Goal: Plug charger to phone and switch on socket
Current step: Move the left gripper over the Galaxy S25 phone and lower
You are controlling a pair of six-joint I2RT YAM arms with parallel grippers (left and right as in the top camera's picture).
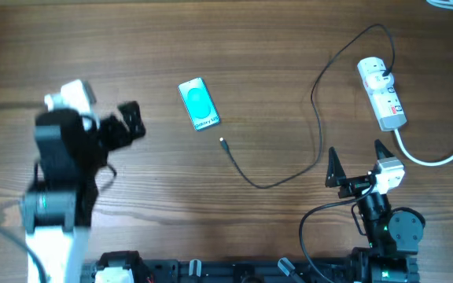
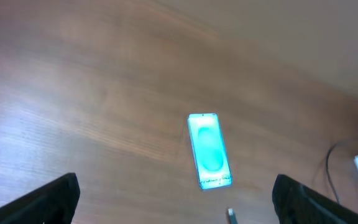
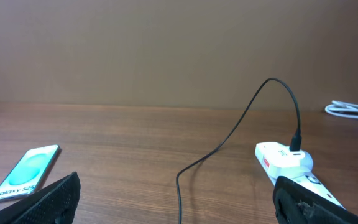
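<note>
Both grippers: we see left gripper (image 1: 132, 122), right gripper (image 1: 358, 159) spread, empty.
Charger tip (image 1: 222, 143): just off phone (image 1: 199, 102) end toward table (image 1: 69, 31) near edge; left gripper closer.

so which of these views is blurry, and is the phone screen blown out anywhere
left wrist view: soft all over, the phone glows blown out, its text unreadable; right wrist view: sharper, the charger crisp against the plain wall; overhead view: even light, no harsh glare.
</note>
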